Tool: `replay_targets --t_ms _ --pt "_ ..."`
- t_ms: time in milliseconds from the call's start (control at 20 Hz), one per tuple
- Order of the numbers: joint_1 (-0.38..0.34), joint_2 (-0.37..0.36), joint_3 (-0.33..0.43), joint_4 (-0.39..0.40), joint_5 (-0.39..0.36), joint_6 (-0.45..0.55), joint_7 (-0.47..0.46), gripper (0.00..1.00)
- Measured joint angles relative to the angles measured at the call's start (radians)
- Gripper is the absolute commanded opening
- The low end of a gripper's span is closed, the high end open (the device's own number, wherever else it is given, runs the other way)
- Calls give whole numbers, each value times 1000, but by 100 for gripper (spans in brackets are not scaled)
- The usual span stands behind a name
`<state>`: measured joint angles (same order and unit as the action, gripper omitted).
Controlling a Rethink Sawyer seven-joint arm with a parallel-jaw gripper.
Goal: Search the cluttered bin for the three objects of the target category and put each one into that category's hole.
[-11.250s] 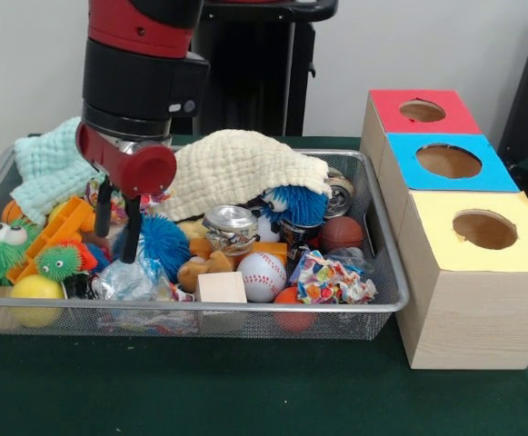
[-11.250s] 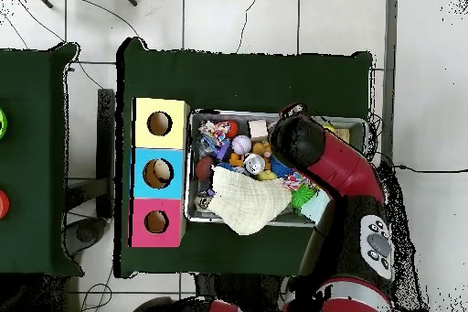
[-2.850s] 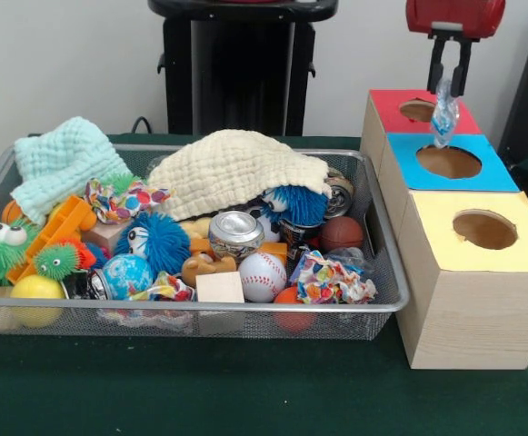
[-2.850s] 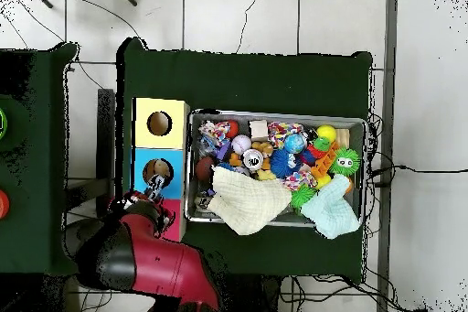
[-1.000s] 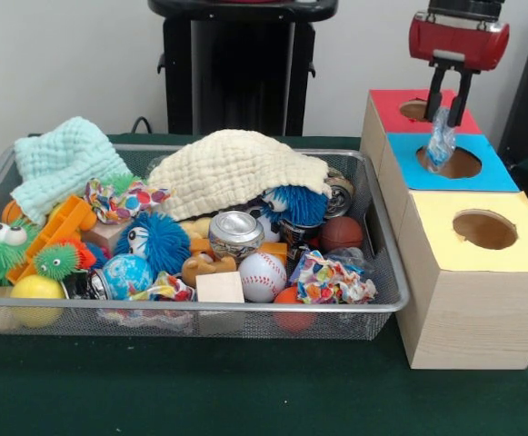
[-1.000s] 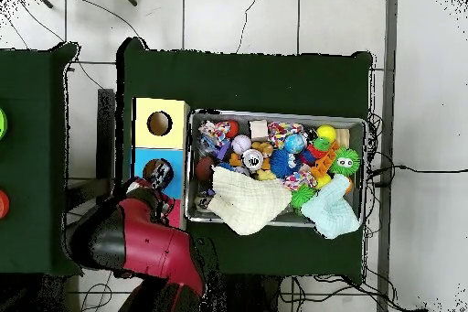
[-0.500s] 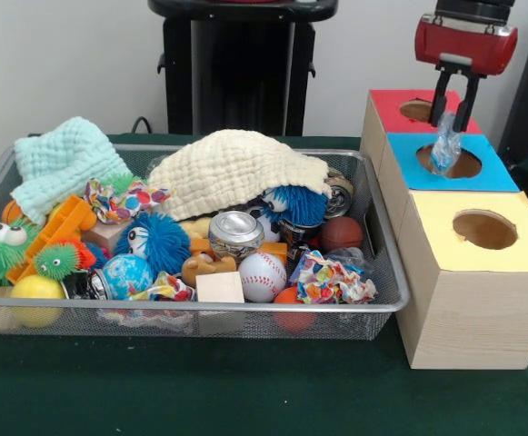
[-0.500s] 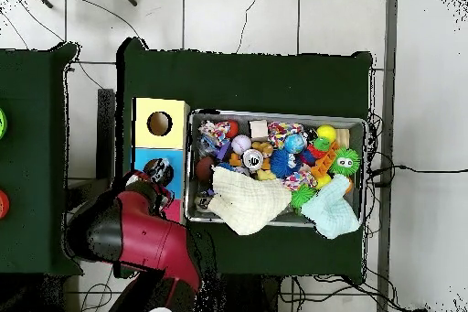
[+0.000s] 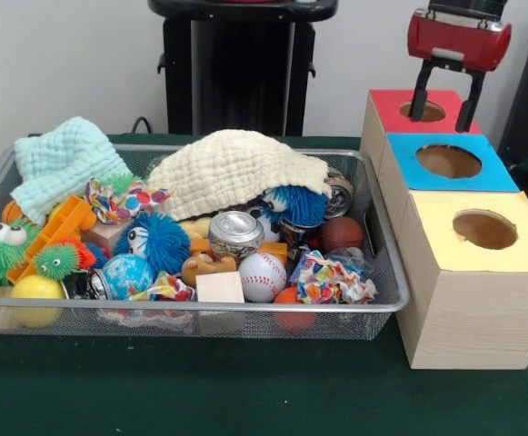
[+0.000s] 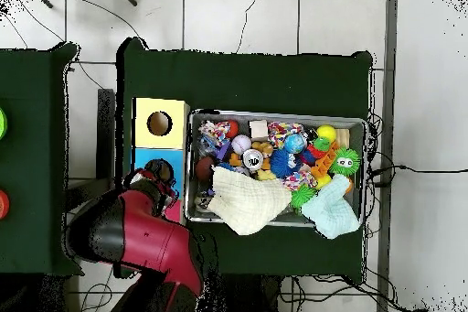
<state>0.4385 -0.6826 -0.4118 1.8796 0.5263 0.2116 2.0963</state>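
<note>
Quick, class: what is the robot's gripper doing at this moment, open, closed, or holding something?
Gripper: open and empty, fingers spread above the red-topped box and the blue-topped box.

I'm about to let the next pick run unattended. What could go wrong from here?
The gripper hangs open and empty low over the red box and blue box; a sideways move towards the bin might clip a box edge. The cream cloth covers part of the pile, so targets could stay hidden. The items are tightly packed, so the jaws might catch a neighbour such as the baseball.
</note>
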Motion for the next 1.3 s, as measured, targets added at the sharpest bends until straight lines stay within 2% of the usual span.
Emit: replay_targets --t_ms 350,650,1000,1300 --pt "-19 -9 1 1 1 0 0 100" --pt "-102 -44 19 2 1 0 0 100" --pt "-237 -80 46 2 -9 8 0 100" --pt "-320 -97 74 2 -46 21 0 100"
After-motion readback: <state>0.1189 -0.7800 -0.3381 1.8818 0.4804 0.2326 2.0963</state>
